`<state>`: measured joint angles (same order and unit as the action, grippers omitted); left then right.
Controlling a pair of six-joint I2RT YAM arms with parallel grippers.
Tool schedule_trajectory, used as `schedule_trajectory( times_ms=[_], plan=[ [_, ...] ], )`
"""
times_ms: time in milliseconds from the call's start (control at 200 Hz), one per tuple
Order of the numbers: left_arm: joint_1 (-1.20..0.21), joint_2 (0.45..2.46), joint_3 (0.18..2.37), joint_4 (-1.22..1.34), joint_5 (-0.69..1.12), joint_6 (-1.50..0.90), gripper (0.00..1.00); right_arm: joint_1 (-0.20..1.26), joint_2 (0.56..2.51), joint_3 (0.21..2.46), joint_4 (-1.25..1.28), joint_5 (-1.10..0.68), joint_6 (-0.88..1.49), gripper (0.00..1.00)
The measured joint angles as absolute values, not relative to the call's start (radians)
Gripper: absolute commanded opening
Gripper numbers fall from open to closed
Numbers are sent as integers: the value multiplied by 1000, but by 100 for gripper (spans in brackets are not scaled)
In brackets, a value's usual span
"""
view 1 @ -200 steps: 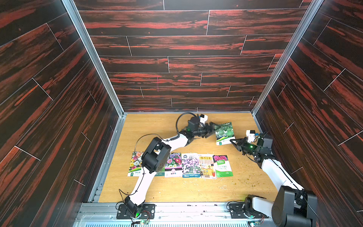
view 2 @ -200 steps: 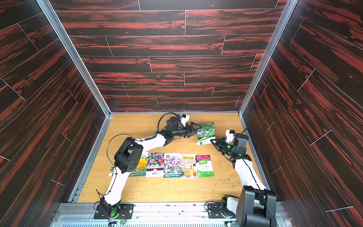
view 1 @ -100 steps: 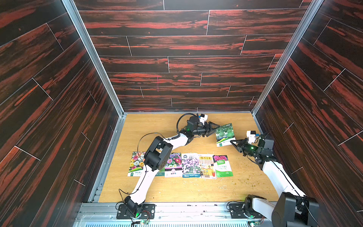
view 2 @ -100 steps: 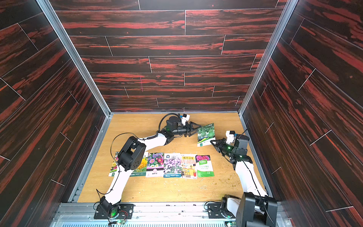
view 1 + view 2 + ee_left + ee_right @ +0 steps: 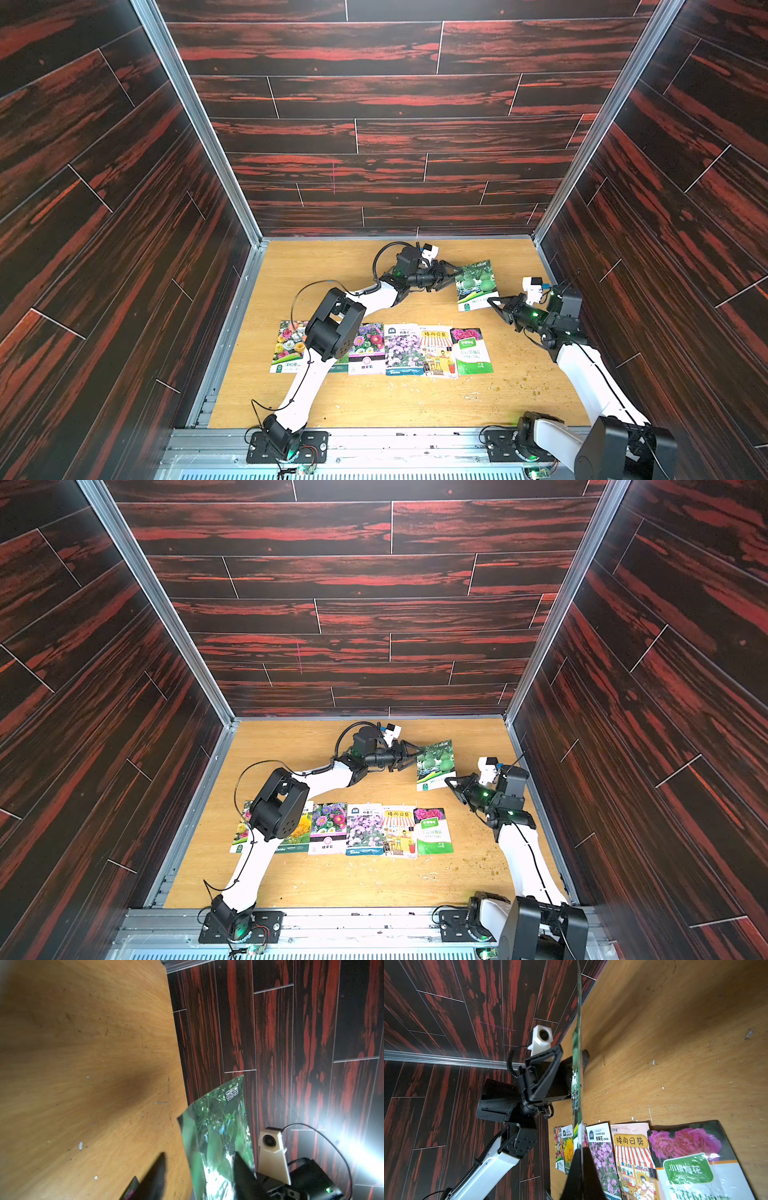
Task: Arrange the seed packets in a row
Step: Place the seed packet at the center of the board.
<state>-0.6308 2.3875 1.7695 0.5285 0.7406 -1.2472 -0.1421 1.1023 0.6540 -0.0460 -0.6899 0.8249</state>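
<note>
The right pincer (image 5: 495, 304) clamped the melon packet (image 5: 476, 282) by its lower corner, upright behind the six-packet row (image 5: 401, 353) on the table (image 5: 374, 399). The left pincer (image 5: 455, 277), jaws apart, straddled its opposite edge. Only the right wrist view showed it edge-on and legible labels: "FLOWERS SEED" on the purple-flower packet (image 5: 602, 1153), "矮向日葵" on the shopfront packet (image 5: 633, 1159).

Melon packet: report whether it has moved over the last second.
No: the melon packet keeps the same spot beyond the rose packet at the row's end.
</note>
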Motion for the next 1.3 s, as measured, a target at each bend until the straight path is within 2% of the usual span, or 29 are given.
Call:
schedule_trajectory(
  times_ms=[60,100,296,306,351,386,431,481,641,827,1007,1298],
  plan=[
    [-630,2391,1775,545,749,-1259,9,-142,1103,654,-46,-691,825,0],
    [-629,2391,1777,561,753,-1281,2,-142,1105,654,-45,-692,825,0],
    [-629,2391,1776,600,760,-1307,0,-142,1110,654,-44,-693,825,0],
    [-629,2391,1775,601,760,-1307,0,-142,1110,654,-45,-693,824,5],
    [-630,2391,1768,609,759,-1308,0,-142,1110,655,-48,-693,818,37],
    [-630,2391,1761,613,755,-1309,0,-142,1111,659,-58,-693,814,55],
    [-632,2391,1747,617,748,-1309,0,-142,1113,673,-93,-675,799,70],
    [-637,2387,1724,613,731,-1306,0,-140,1114,707,-157,-624,772,78],
    [-690,2313,1613,430,609,-1213,0,-140,1106,838,-344,-356,688,80],
    [-854,2216,1573,265,407,-1170,0,-141,1045,853,-460,-155,657,80],
    [-967,2232,1606,233,327,-1178,0,-149,1020,804,-494,-71,646,82],
    [-964,2373,1825,36,234,-1166,0,-247,996,760,-524,-23,636,83]
  ],
)
